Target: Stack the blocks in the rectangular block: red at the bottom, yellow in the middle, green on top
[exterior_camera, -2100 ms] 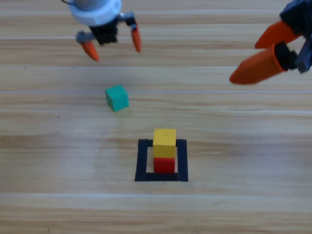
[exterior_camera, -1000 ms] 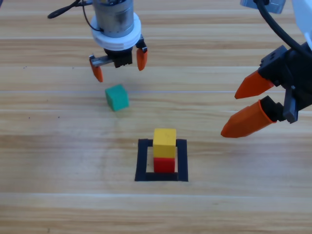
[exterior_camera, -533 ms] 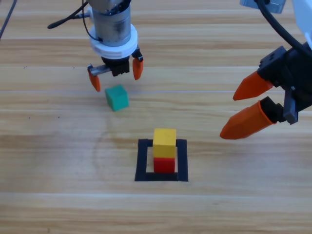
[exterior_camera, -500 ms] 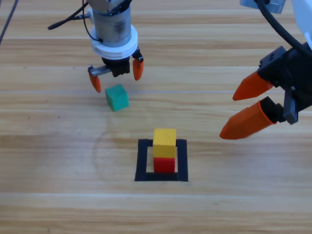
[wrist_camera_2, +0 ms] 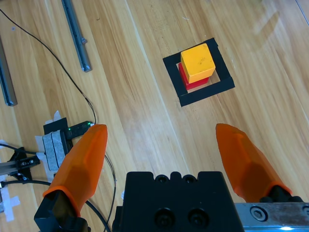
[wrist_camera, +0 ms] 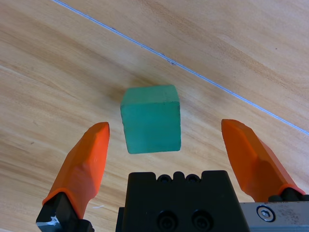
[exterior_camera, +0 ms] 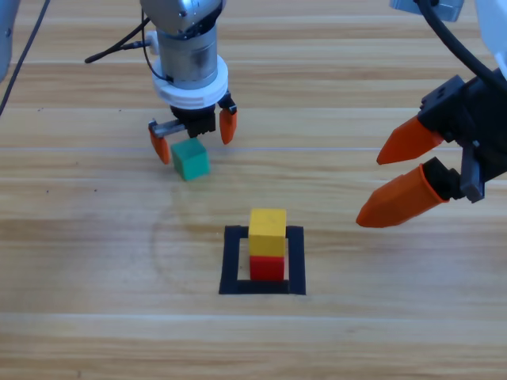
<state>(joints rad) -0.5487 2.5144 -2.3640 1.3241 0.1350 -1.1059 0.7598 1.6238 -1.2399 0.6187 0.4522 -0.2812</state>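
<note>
The yellow cube (exterior_camera: 268,231) rests on the red cube (exterior_camera: 267,267) inside the black tape rectangle (exterior_camera: 230,265); the right wrist view shows the same stack, yellow (wrist_camera_2: 198,63) over red (wrist_camera_2: 184,76), within the outline (wrist_camera_2: 198,94). The green cube (exterior_camera: 190,158) lies alone on the wood to the upper left. My left gripper (exterior_camera: 194,137) hangs open just above it, jaws straddling the cube (wrist_camera: 151,119) without touching, as seen past the gripper (wrist_camera: 164,145). My right gripper (exterior_camera: 392,182) hovers open at the right, away from the stack, its jaws (wrist_camera_2: 157,150) spread wide.
The wooden table (exterior_camera: 95,261) spreads around the outline. Off the table side in the right wrist view lie metal rails (wrist_camera_2: 75,34), black cables (wrist_camera_2: 53,53) and a taped small device (wrist_camera_2: 60,135).
My left gripper has come down from the top edge toward the green cube and now straddles it. The right gripper swung in and lower earlier, then held still. No cube moved.
</note>
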